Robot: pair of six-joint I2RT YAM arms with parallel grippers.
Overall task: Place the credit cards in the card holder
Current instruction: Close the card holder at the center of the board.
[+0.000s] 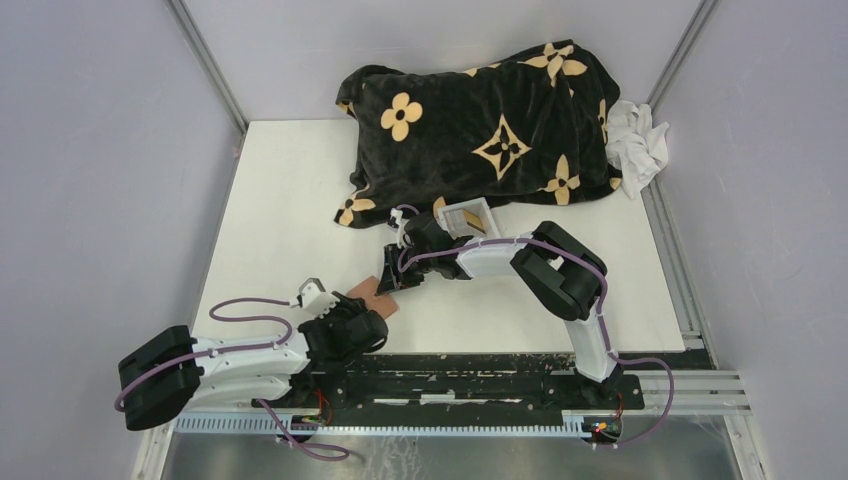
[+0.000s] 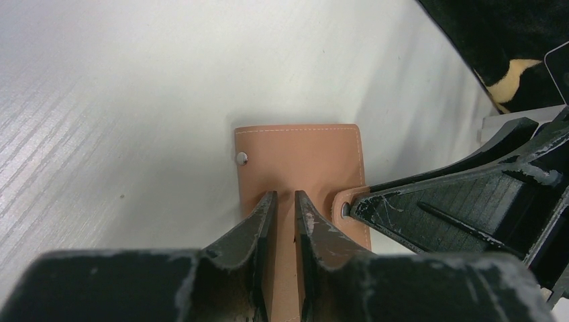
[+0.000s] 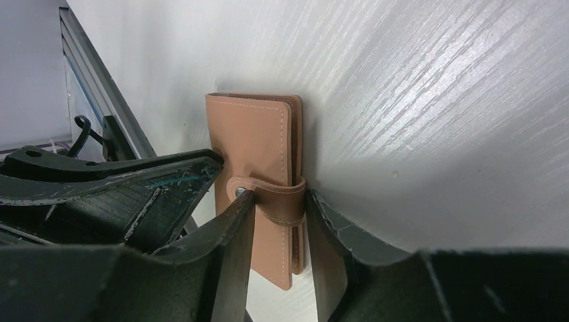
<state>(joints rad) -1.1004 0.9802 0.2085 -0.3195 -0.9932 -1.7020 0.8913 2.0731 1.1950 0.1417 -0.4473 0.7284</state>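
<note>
The card holder [image 1: 370, 291] is a tan leather wallet, folded and held closed by a snap strap [image 3: 278, 201], and it sits between both grippers near the table's front. My left gripper [image 2: 285, 194] reaches over its face [image 2: 302, 157] with the fingers a narrow slit apart. Leather shows through the gap, and nothing is pinched. My right gripper [image 3: 278, 198] straddles the strap, one finger at the snap and the other against the open edge, both touching. I cannot make out the credit cards in any view.
A white tray [image 1: 466, 212] stands just behind the right gripper [image 1: 393, 282], with something tan inside. A black blanket with gold flowers [image 1: 480, 120] fills the back of the table, beside a white cloth [image 1: 638, 140]. A metal rail [image 1: 480, 365] runs along the near edge.
</note>
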